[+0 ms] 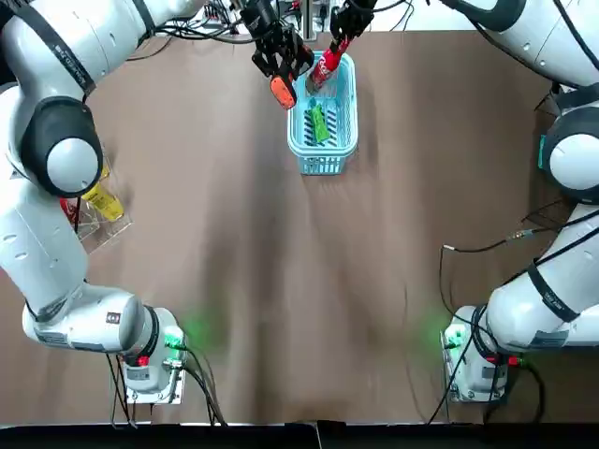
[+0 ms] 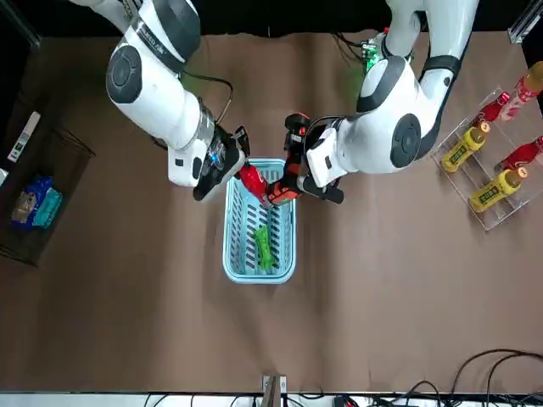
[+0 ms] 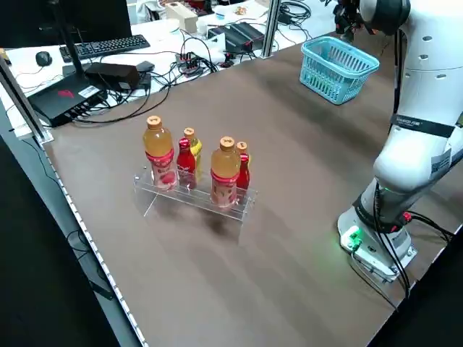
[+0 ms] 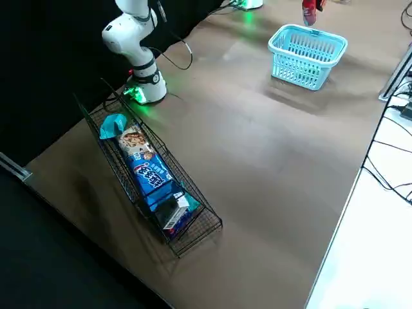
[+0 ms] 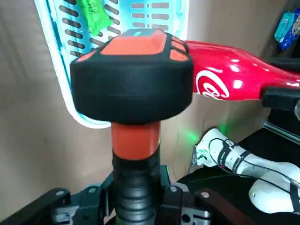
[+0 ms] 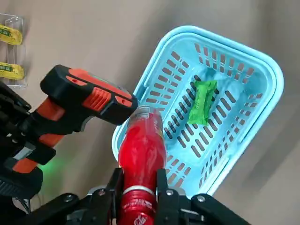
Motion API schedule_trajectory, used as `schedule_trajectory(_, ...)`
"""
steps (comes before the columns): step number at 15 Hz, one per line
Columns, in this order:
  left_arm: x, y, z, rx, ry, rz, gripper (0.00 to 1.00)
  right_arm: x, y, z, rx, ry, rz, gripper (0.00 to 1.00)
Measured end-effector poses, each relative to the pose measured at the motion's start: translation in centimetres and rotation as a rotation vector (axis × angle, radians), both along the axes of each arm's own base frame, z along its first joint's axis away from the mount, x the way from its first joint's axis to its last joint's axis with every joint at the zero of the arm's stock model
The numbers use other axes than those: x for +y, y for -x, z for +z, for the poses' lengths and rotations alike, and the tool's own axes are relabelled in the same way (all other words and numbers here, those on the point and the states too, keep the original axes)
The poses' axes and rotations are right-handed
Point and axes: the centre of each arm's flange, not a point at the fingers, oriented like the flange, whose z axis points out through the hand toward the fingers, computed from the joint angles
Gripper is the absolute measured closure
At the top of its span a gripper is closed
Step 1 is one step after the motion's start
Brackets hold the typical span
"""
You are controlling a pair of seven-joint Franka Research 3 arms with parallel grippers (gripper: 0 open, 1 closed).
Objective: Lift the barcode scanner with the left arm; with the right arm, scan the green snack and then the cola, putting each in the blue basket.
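My left gripper [image 1: 276, 56] is shut on the handle of the black-and-orange barcode scanner [image 1: 282, 86], held in the air just left of the blue basket [image 1: 323, 165]. My right gripper [image 1: 344, 33] is shut on the red cola bottle [image 1: 328, 62], tilted over the basket's far end, right beside the scanner head [image 6: 86, 96]. The cola [image 5: 229, 79] sticks out to the right from behind the scanner's head in the left wrist view. A green snack [image 1: 319, 123] lies inside the basket, also in the right wrist view as the snack [image 6: 201, 101].
A clear rack with several drink bottles [image 1: 98, 201] stands at the table's left edge. A wire bin of snack packs [image 4: 151, 174] sits at the right edge. A loose cable [image 1: 487, 245] runs near the right arm's base. Bare brown tabletop lies between the basket and the bases.
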Motion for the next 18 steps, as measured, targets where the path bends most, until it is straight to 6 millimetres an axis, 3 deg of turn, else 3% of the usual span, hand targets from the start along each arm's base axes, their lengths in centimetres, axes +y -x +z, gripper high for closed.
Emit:
schedule_trajectory(7, -0.3, 0.2, 0.0, 0.001, -0.001, -0.004, 0.65, -0.5, 0.9, -1.6, 0.116, 0.097, -0.089, 0.67)
schedule_trajectory(9, 0.7, -0.5, -0.2, 0.002, -0.006, 0.018, 0.65, -0.2, 0.9, -2.3, 0.108, 0.144, -0.124, 0.67)
schedule_trajectory(12, 4.2, -3.0, -1.1, -0.018, -0.060, 0.078, 0.65, 1.3, 1.8, -3.6, 0.087, 0.213, -0.143, 0.67)
schedule_trajectory(18, 11.3, -6.5, -4.7, -0.153, -0.392, 0.115, 0.65, 4.2, 2.1, -9.6, 0.088, 0.326, -0.180, 0.67)
